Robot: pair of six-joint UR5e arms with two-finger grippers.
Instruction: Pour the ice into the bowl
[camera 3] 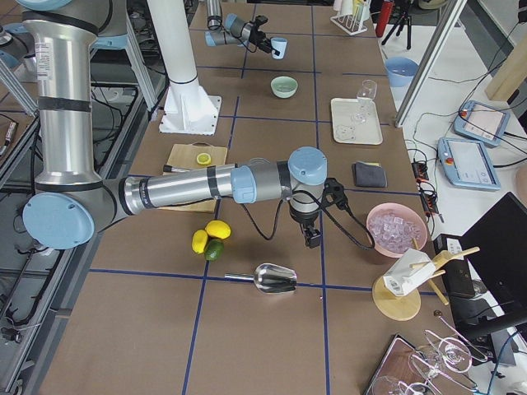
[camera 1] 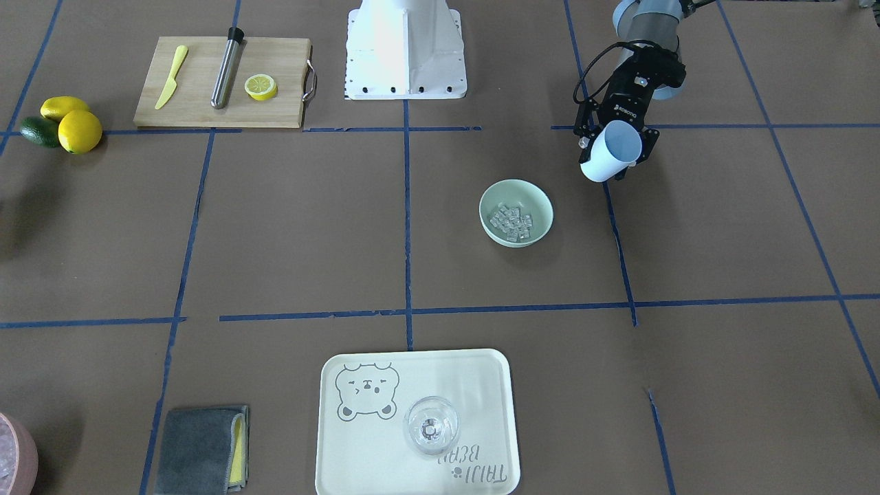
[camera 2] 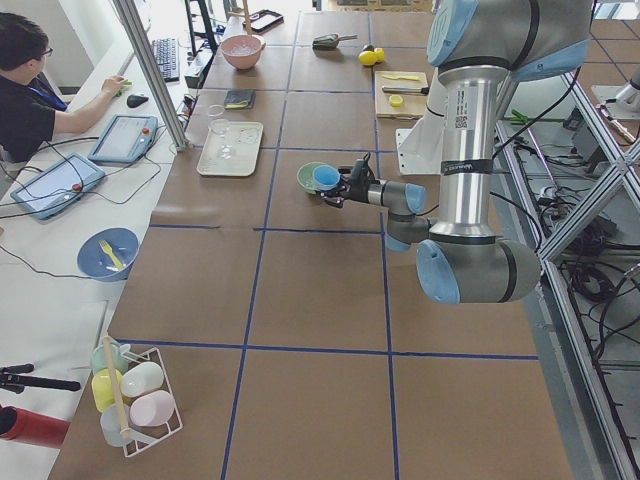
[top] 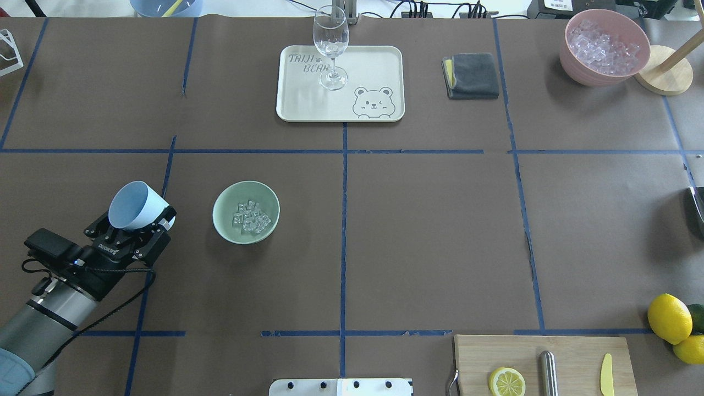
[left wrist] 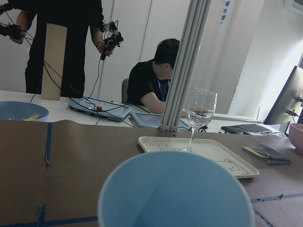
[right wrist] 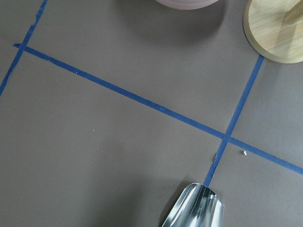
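We can read only two pieces of lettering. TAIJI BEAR stands in grey outline capitals on the cream tray [top: 379, 60], at the tray's ten o'clock corner in the overhead view. In the front-facing view the same words sit upside down at its five o'clock corner. On the black body of the left gripper [camera 1: 615, 146], which clasps the light blue cup [camera 1: 605, 165], we see a small white brand mark that seems to read ROBOTIQ. A white label [camera 2: 461, 110] with black print is on the silver tube of the left arm [camera 2: 465, 170], too small for us to read. Blue characters on a wall strip [left wrist: 228, 9], at one o'clock in the left wrist view, are also illegible to us.
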